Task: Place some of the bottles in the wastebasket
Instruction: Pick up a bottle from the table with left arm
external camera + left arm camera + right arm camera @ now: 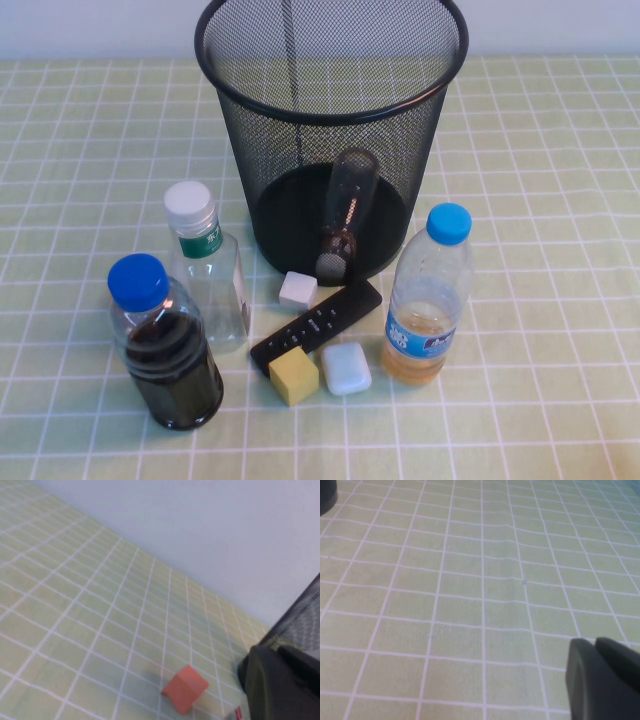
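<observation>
nearest the camera on the green-checked counter [560, 420] stood a blue-capped round bottle of dark liquid [165, 345], with a yellow block [293, 376], a pale soap-like block [346, 368] and a black remote [316, 324] beside it, and a blue-capped amber bottle [428, 296] to the right. just behind the dark bottle stood the taller flat-sided bottle [208, 268], clear, white-capped, with a green neck label, upright and apparently empty. it looked light and thin-walled, likely to slip or buckle under a hard squeeze; its flat sides below the label seemed the best place to take hold. a small white block [298, 289] lay near the base of the wastebasket [430, 40], a tall black wire-mesh bin further back. inside it, seen through the mesh, the small bottle [348, 215] lay tilted with its cap down.

neither arm appeared in the high view. the left gripper [280, 680] hung near the bin's mesh and an orange block [184, 688]; the right gripper [602, 675] hovered over bare cloth. both sets of jaws were together, holding nothing.
</observation>
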Controlling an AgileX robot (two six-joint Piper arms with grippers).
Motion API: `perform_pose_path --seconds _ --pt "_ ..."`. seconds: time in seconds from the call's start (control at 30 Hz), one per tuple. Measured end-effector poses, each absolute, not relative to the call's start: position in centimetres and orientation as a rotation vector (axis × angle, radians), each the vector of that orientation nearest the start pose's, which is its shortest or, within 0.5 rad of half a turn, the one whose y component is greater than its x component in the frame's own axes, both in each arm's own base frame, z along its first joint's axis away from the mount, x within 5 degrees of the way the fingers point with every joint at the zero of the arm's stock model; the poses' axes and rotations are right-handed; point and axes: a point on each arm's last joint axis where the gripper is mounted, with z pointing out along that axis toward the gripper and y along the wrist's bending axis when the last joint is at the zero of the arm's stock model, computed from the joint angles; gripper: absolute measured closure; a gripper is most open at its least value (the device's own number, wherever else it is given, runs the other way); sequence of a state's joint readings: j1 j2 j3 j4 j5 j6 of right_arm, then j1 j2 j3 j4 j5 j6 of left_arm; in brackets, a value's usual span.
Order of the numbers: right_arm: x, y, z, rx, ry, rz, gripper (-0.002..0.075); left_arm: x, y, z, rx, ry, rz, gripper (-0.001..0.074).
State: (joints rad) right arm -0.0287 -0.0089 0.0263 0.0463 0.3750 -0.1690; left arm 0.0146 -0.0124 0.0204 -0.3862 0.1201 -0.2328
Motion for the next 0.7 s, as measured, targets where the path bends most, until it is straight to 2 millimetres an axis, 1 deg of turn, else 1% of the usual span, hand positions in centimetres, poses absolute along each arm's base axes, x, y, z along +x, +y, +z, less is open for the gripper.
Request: perform_pose_path --seconds 0.07,0.13,0.23,0.33,0.4,0.47,0.57,0.6,0.7 --pt "5.3 0.0 17.1 -0.103 1.874 -0.091 0.0734 5.4 -0.7 20.7 -0.467 1.595 -0.540 0.0741" --pt "5.3 0.0 17.1 -0.103 1.874 -0.091 0.0733 4.8 -1.0 22.9 -0.404 1.601 -0.531 0.0741" --pt "5.3 0.0 17.1 -0.103 1.874 -0.091 0.0733 4.2 -1.3 26.5 -0.285 1.648 -0.473 0.0741" --pt "5.3 0.0 17.1 -0.103 1.872 -0.091 0.0734 4.9 -1.6 29.6 -0.199 1.748 -0.424 0.0741" --pt "5.3 0.0 17.1 -0.103 1.872 -0.091 0.0733 5.7 -1.8 31.6 -0.124 1.824 -0.386 0.0741" --pt "5.3 0.0 17.1 -0.103 1.872 -0.091 0.0734 7.0 -2.1 33.2 -0.035 1.934 -0.348 0.0741" --pt "5.3 0.0 17.1 -0.103 1.872 -0.091 0.0734 9.2 -2.4 35.0 0.105 2.065 -0.319 0.0741" --pt "5.3 0.0 17.1 -0.103 1.872 -0.091 0.0733 10.0 -2.6 35.3 0.145 2.102 -0.324 0.0741" --pt "5.2 0.0 17.1 -0.103 1.870 -0.091 0.0733 12.2 -3.2 37.0 0.264 2.120 -0.362 0.0741"
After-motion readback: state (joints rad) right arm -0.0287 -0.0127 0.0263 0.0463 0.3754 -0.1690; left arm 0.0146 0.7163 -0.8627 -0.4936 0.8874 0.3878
